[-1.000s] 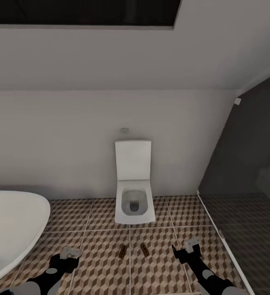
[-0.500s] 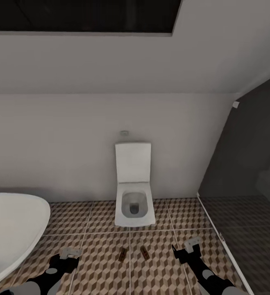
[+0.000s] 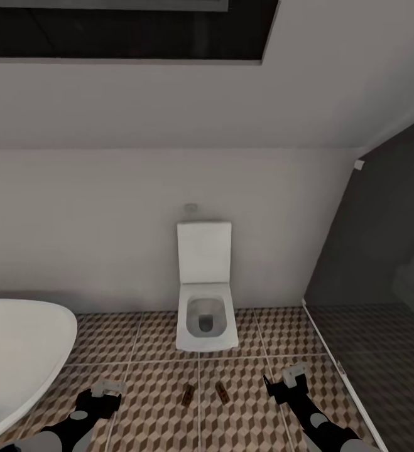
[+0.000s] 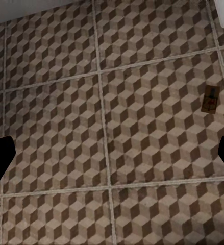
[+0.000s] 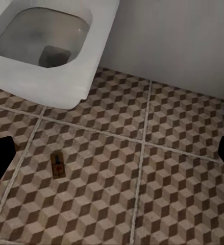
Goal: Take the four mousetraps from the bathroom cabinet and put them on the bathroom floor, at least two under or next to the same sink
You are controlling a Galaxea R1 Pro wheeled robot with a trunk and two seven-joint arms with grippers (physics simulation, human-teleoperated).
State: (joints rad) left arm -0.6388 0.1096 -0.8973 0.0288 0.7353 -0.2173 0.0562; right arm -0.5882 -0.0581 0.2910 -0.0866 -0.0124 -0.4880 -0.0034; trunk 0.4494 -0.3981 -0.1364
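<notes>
Two mousetraps (image 3: 187, 394) (image 3: 220, 392) lie flat on the bathroom floor (image 3: 150, 376), just in front of the white toilet (image 3: 205, 314), apart from each other, one on each side of a grout line. Left gripper (image 3: 108, 390): low over the tiles between the bathtub (image 3: 18, 351) and the toilet, fingers spread, holding nothing. Right gripper (image 3: 289, 381): over the tiles on the toilet's other side, near the dark glass partition (image 3: 382, 263), fingers spread, holding nothing.

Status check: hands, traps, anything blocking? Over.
Left hand and right hand open, empty. Two mousetraps on the patterned floor before the toilet. Bathtub left. Path clear.
</notes>
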